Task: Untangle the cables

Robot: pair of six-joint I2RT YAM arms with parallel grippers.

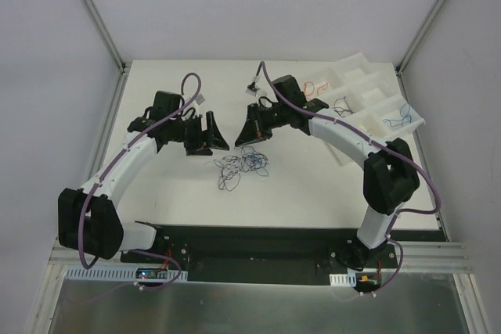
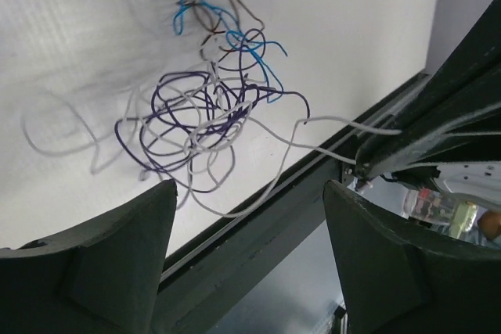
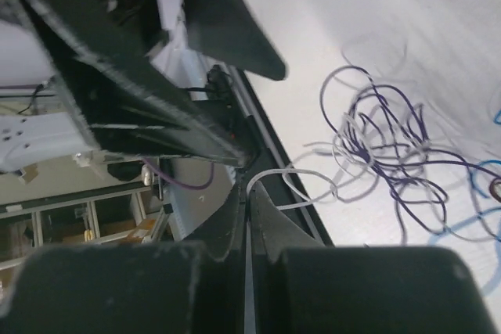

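The cables (image 1: 243, 165) lie in a loose tangle mid-table: purple, white, blue and brown wires (image 2: 200, 115). My right gripper (image 3: 249, 187) is shut on the end of a white cable (image 3: 291, 174) that runs slack from its tips back into the tangle (image 3: 383, 134). From above, this right gripper (image 1: 249, 141) hovers just behind the tangle. My left gripper (image 1: 210, 146) hangs beside it to the left, its fingers wide apart. Nothing sits between the left gripper's (image 2: 250, 193) fingers. The white cable (image 2: 313, 142) reaches to the right gripper's tips (image 2: 358, 163).
A white compartment tray (image 1: 368, 76) sits tilted at the back right, holding a red wire (image 1: 315, 86), a dark wire (image 1: 342, 105) and a blue wire (image 1: 398, 116) in separate compartments. The black front rail (image 1: 258, 240) borders the table near the arm bases.
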